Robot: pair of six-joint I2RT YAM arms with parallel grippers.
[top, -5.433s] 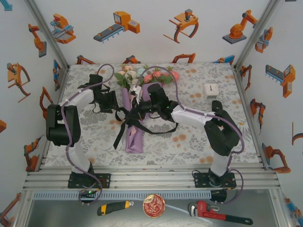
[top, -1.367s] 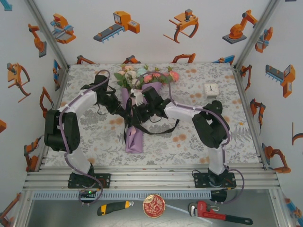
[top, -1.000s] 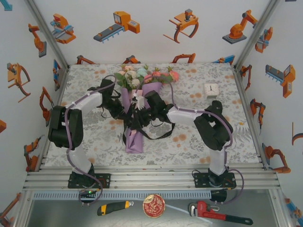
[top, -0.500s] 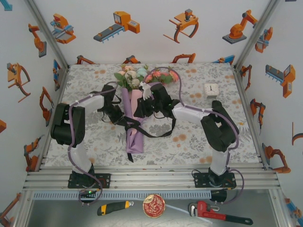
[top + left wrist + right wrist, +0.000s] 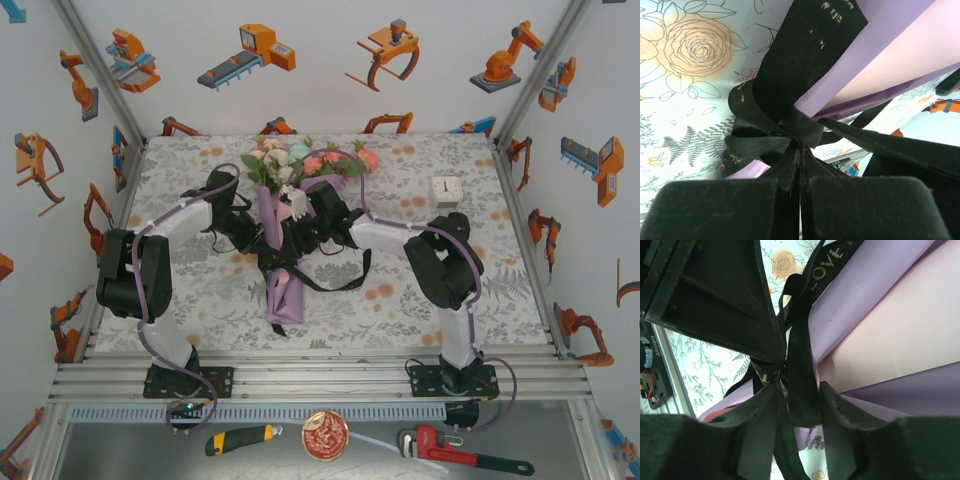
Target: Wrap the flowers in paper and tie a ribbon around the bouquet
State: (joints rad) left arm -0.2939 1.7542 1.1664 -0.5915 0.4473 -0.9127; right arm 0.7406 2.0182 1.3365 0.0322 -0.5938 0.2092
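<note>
A narrow black fabric ribbon (image 5: 810,50) with gold lettering is cinched into a bunched knot around the waist of the bouquet (image 5: 283,290), a cone of lilac-purple paper holding artificial blooms. The bouquet lies flat along the middle of the worktop (image 5: 420,290). Its narrow end points at the near edge. Its pink, white and pale blue flowers (image 5: 300,160) with green leaves fan out close to the far edge. The lilac paper (image 5: 890,25) overlaps itself at the knot and shows its pink reverse just beside the ribbon. From the knot, a loose loop of ribbon trails over the floral cloth toward the right edge, and one tail runs down beside the cone's tip.

Both arms reach in and meet over the knot. The left gripper (image 5: 801,200) sits on the cone's left side. Its black pads are pressed together on a strand of ribbon that runs taut from the knot. The right gripper (image 5: 800,415) sits on the cone's right side, close to the left one, and is partly open around another flat strand of ribbon that passes between its fingers.

A small white square clock (image 5: 446,190) stands well apart, near the far right corner. On the ledge below the near edge lie a yellow-handled utility knife (image 5: 240,439), a round red dish (image 5: 325,435) and a red pipe wrench (image 5: 465,452).
</note>
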